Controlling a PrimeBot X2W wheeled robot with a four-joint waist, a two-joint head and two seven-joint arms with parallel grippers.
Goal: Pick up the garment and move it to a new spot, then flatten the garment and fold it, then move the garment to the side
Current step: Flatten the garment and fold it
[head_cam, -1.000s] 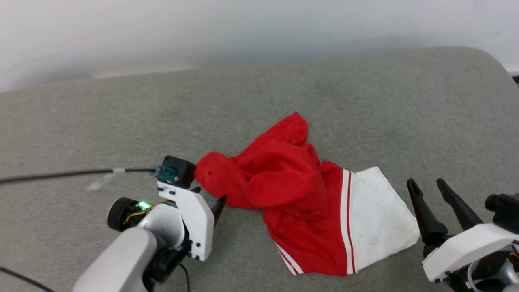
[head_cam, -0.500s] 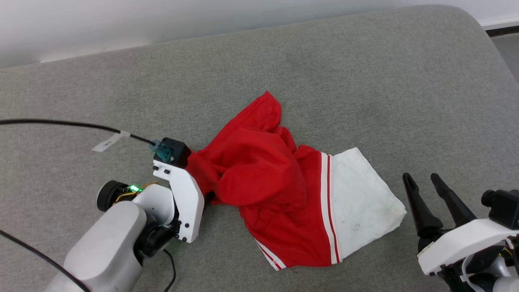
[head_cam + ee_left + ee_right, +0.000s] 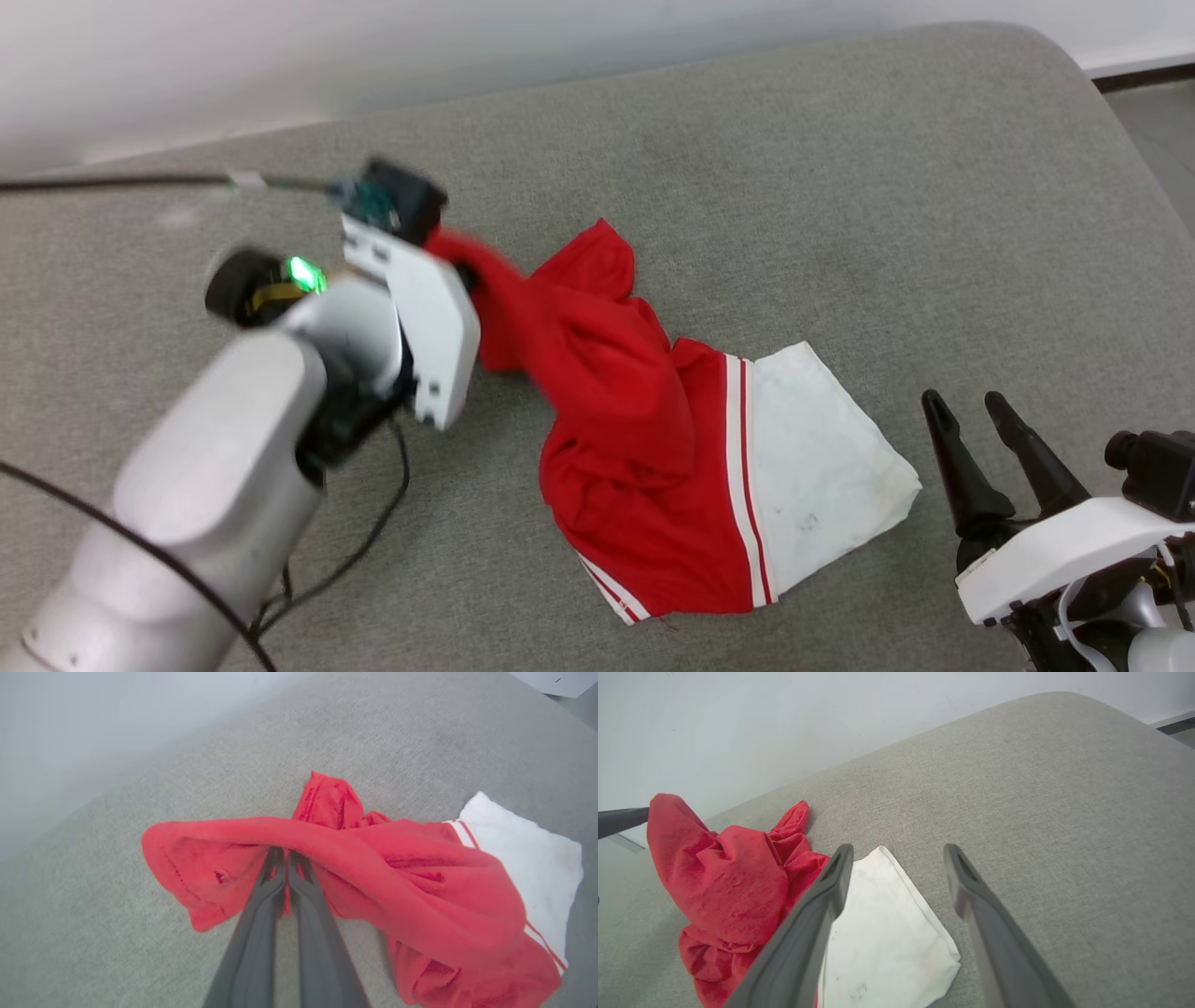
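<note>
The red garment [image 3: 635,420] lies crumpled on a grey cushion [image 3: 840,187], near its middle. Its long axis runs on a slant in the head view, from the upper left down to the lower right. The upper-left end is a red fold clenched in the left claw [image 3: 286,856], whose two dark fingers are pressed together with the cloth draped over their tips and held up off the cushion. From there the fabric slopes down to a bunched red heap. The lower-right end is a flat white sleeve [image 3: 812,448], edged by red and white striped trim [image 3: 742,467], its corner pointing toward the right claw [image 3: 966,411]. A separate red peak sticks out toward the pale wall [image 3: 560,37]. The right claw hovers near the sleeve's corner without touching it, fingers spread apart and grasping nothing. A black cable [image 3: 112,184] leads off from the left wrist
</note>
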